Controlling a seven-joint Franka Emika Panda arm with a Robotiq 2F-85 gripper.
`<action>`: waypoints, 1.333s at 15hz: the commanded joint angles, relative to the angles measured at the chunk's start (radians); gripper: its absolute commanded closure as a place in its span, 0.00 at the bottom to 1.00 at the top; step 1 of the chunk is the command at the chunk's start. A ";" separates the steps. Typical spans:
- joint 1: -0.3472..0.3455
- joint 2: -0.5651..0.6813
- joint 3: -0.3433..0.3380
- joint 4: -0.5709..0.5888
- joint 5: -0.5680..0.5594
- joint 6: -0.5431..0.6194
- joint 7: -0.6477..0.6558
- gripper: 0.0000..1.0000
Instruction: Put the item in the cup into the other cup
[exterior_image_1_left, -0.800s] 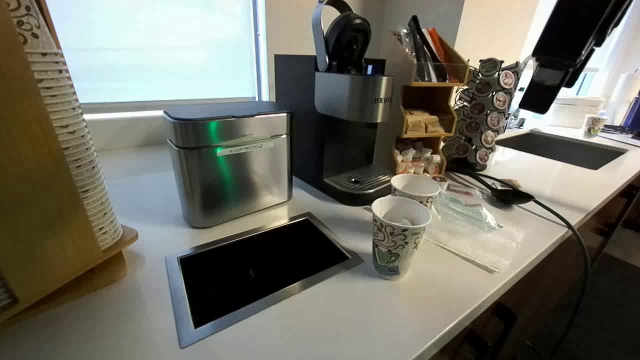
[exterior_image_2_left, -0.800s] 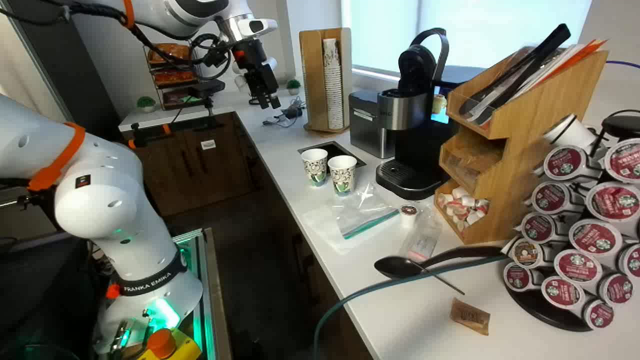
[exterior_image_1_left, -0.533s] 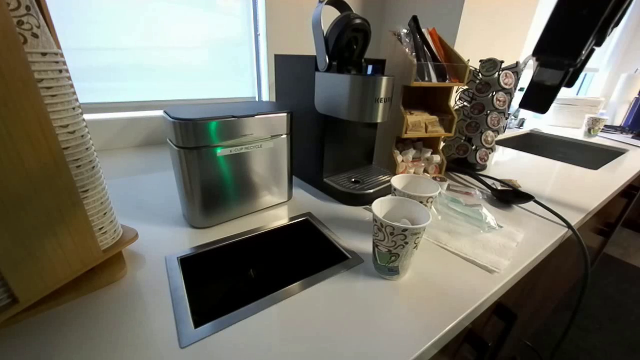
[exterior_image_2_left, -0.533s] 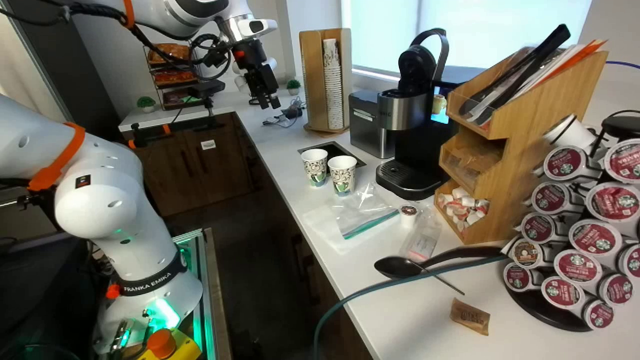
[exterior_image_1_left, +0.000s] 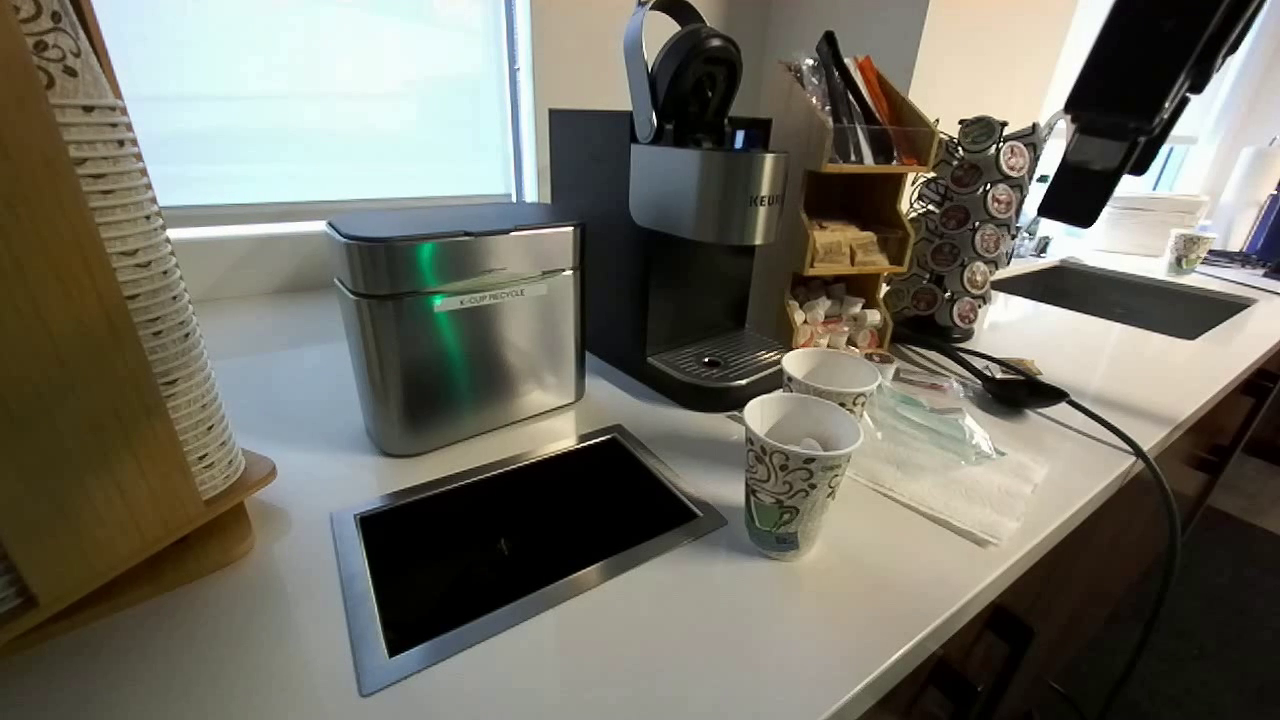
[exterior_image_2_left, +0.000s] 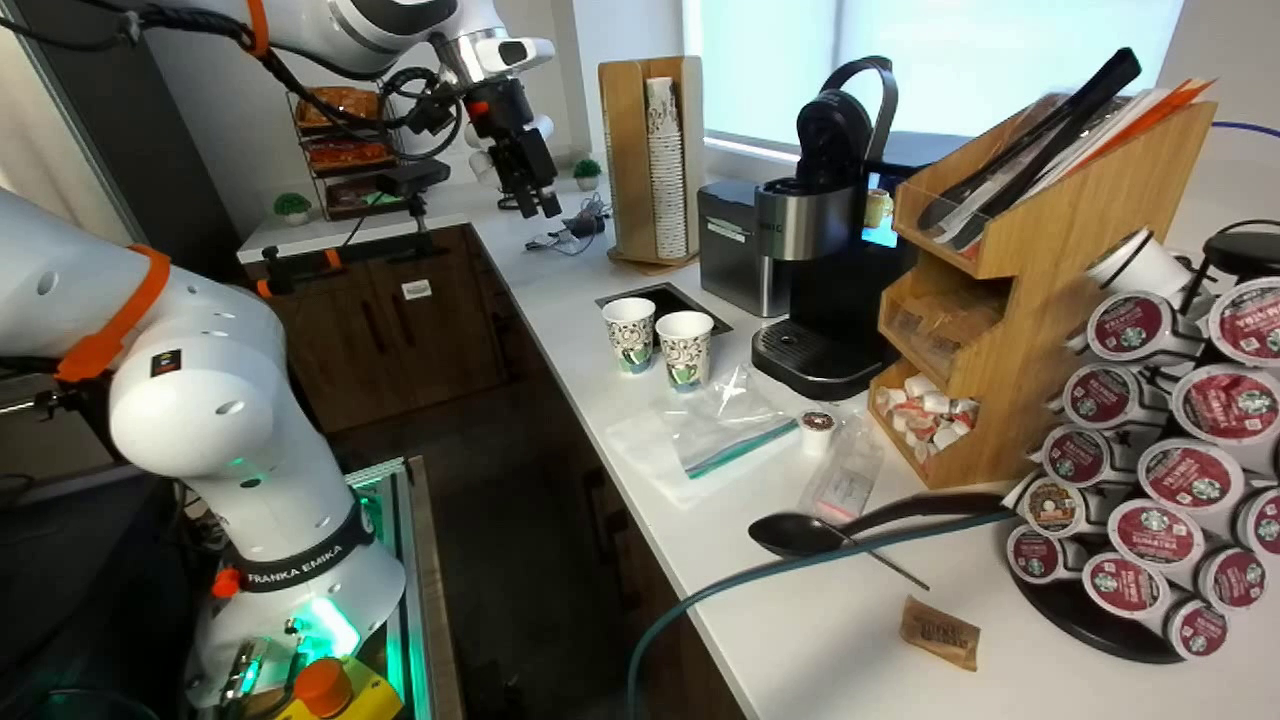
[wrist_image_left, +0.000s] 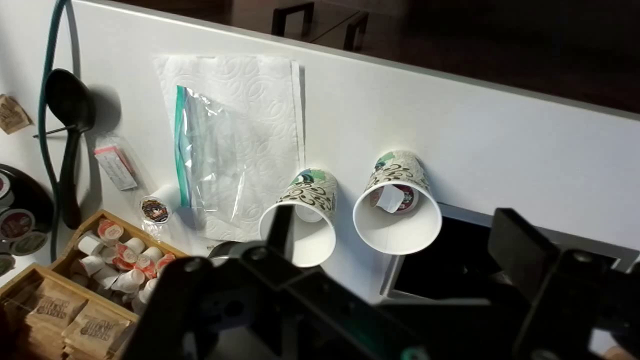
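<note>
Two paper cups with the same white, brown-swirl and green print stand upright side by side; I cannot tell them apart by pattern. The cup beside the counter opening (wrist_image_left: 400, 170) holds a red-lidded pod (wrist_image_left: 411, 198) and a white piece (wrist_image_left: 390, 198); it also shows in both exterior views (exterior_image_1_left: 790, 500) (exterior_image_2_left: 630, 340). The cup by the plastic bag (wrist_image_left: 317, 187) has a small round white thing (wrist_image_left: 308, 213) at its bottom, partly hidden; this cup too shows in both exterior views (exterior_image_1_left: 830, 372) (exterior_image_2_left: 686, 355). My gripper (wrist_image_left: 393, 220) is open and empty, high above and apart from the cups.
A framed opening (exterior_image_1_left: 540, 545) in the counter lies beside the cups. A steel bin (exterior_image_1_left: 465, 340) and coffee maker (exterior_image_1_left: 705, 195) stand behind. A plastic bag (exterior_image_2_left: 725, 420), black spoon (exterior_image_2_left: 800, 535), cable (exterior_image_2_left: 800, 565) and wooden organizer (exterior_image_2_left: 1060, 280) are on the counter.
</note>
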 joint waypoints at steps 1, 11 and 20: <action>0.025 0.007 -0.019 0.003 -0.015 -0.003 0.013 0.00; 0.025 0.007 -0.019 0.003 -0.015 -0.003 0.013 0.00; 0.047 0.197 -0.106 0.114 -0.007 0.035 -0.183 0.00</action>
